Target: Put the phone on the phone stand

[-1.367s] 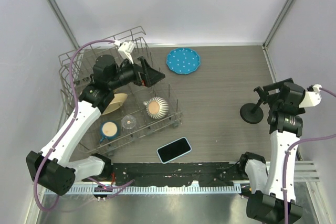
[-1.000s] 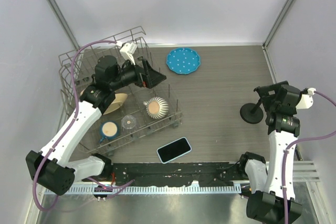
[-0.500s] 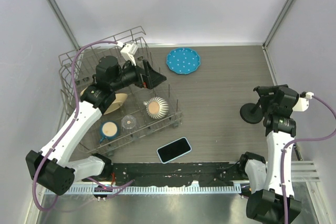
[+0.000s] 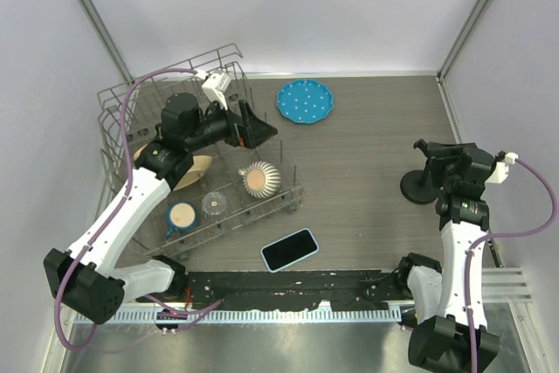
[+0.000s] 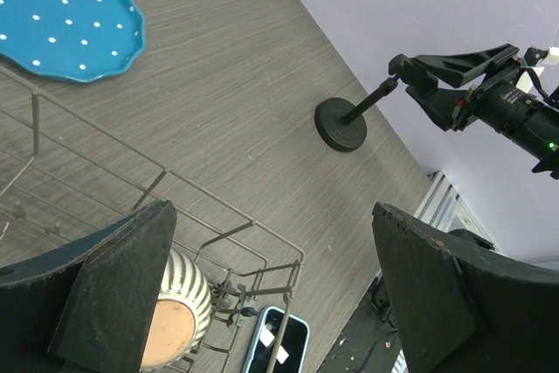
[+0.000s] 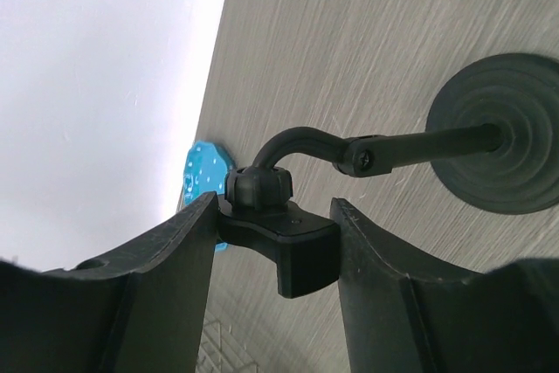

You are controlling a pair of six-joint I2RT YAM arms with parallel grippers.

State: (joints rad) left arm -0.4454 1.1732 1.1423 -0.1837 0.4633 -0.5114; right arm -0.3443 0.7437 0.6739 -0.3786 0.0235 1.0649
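The phone [image 4: 289, 250], black screen with a light blue edge, lies flat near the front edge; it also shows in the left wrist view [image 5: 278, 342] behind a rack wire. The black phone stand [image 4: 417, 188] stands at the right on its round base [image 6: 502, 133]. My right gripper [image 4: 434, 156] has a finger on each side of the stand's clamp cradle [image 6: 288, 246], touching it. My left gripper [image 4: 253, 124] is open and empty, held above the dish rack, far from the phone.
A wire dish rack [image 4: 118, 93] fills the left side, holding a striped bowl [image 4: 259, 179] and a cup [image 4: 182, 216]. A blue dotted plate [image 4: 305, 100] lies at the back. A black strip runs along the front edge.
My right gripper has moved left onto the stand's cradle, its fingers now round it. The stand's base, the phone and the left arm have hardly moved.
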